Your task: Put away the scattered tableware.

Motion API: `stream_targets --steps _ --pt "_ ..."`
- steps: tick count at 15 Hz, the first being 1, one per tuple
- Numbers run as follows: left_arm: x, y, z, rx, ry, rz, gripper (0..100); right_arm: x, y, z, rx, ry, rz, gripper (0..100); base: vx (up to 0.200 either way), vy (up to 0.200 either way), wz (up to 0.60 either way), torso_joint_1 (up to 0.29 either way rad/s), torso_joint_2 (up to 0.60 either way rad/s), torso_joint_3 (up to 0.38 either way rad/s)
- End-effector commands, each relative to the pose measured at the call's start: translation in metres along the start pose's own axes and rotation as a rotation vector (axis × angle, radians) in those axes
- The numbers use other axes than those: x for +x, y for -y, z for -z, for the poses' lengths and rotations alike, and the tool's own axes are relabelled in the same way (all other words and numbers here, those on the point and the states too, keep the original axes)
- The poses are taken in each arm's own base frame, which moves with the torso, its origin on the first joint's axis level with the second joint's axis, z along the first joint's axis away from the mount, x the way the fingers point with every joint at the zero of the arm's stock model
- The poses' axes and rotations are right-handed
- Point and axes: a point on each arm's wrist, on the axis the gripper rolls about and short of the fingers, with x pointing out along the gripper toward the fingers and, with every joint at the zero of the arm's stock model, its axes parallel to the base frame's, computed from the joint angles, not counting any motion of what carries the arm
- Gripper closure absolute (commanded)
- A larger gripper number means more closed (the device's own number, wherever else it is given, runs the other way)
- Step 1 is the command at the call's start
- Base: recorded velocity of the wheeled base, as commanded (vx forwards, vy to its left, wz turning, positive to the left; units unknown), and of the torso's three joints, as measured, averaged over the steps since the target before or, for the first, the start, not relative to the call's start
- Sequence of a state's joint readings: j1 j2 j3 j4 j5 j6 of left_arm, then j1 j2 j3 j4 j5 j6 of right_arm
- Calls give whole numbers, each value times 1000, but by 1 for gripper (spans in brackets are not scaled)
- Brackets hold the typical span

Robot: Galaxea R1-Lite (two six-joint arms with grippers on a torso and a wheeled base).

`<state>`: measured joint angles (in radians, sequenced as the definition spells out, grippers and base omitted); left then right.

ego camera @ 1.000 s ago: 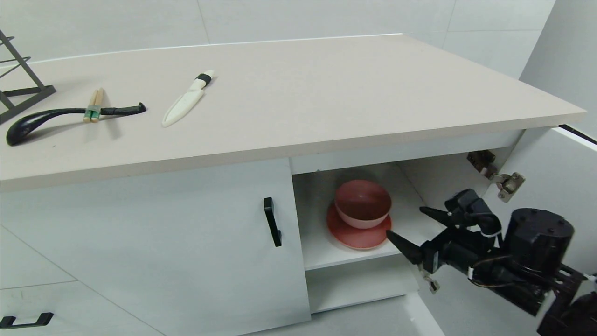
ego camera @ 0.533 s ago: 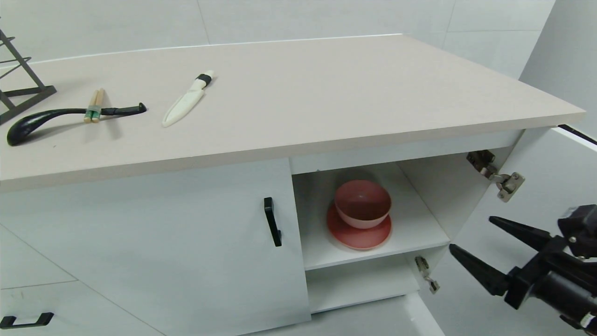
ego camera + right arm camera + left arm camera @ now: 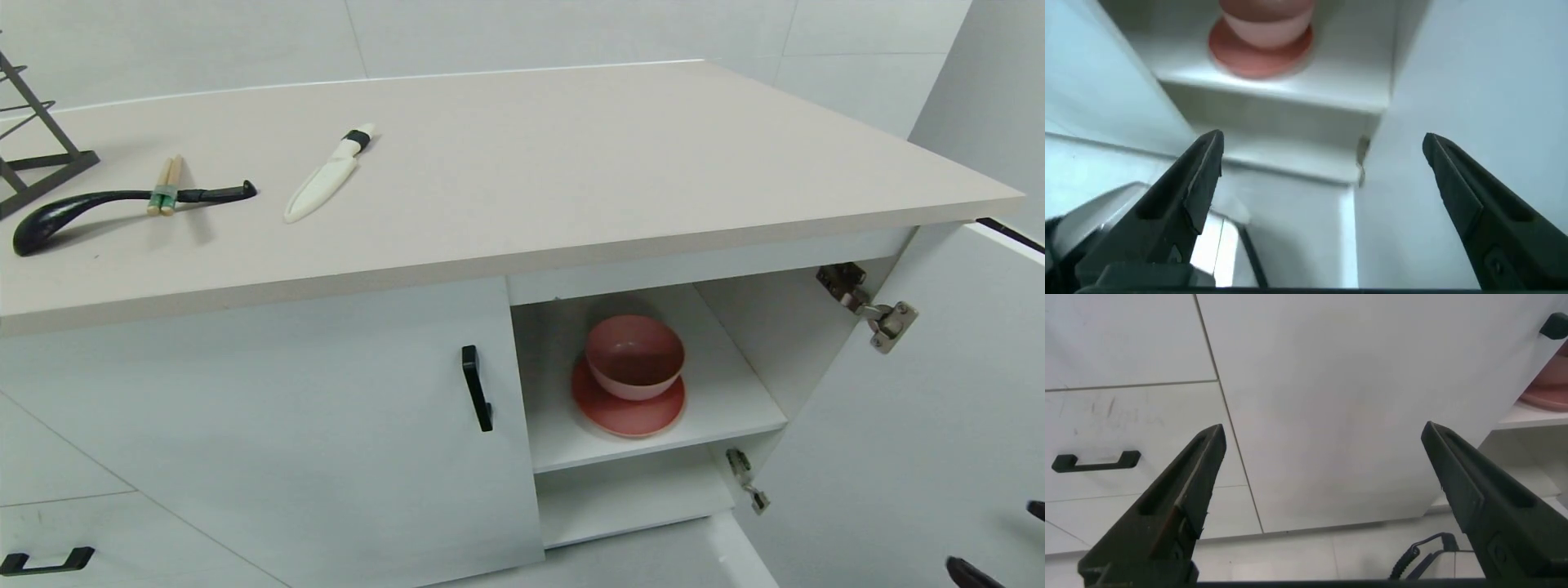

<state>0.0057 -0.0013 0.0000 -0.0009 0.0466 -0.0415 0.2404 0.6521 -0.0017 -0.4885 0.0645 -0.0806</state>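
Pink bowl sits on plate on shelf, open door at 3 o'clock. Knife, chopsticks, ladle lie on countertop at 10 o'clock. Left gripper, right gripper: spread wide, empty.

countertop: ladle, chopsticks, knife, rack | cabinet shelf: red plate under bowl

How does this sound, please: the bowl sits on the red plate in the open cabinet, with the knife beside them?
No: the head view shows the knife on the countertop. The bowl does sit on the red plate in the open cabinet.
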Motion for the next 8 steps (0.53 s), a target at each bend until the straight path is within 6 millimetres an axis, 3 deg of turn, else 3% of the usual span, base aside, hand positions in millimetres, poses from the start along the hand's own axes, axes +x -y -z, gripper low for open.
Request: stream_targets --steps 1,2,8 --pt "0 0 0 0 -1 0 0 -54 -9 48 42 81 132 0 0 0 0 0 0 0" --pt "0 0 0 0 -2 0 0 -55 -9 47 59 102 146 0 0 0 0 0 0 0" --pt "0 0 0 -3 -2 -1 0 -55 -10 52 70 59 217 0 -200 0 0 6 -2 2"
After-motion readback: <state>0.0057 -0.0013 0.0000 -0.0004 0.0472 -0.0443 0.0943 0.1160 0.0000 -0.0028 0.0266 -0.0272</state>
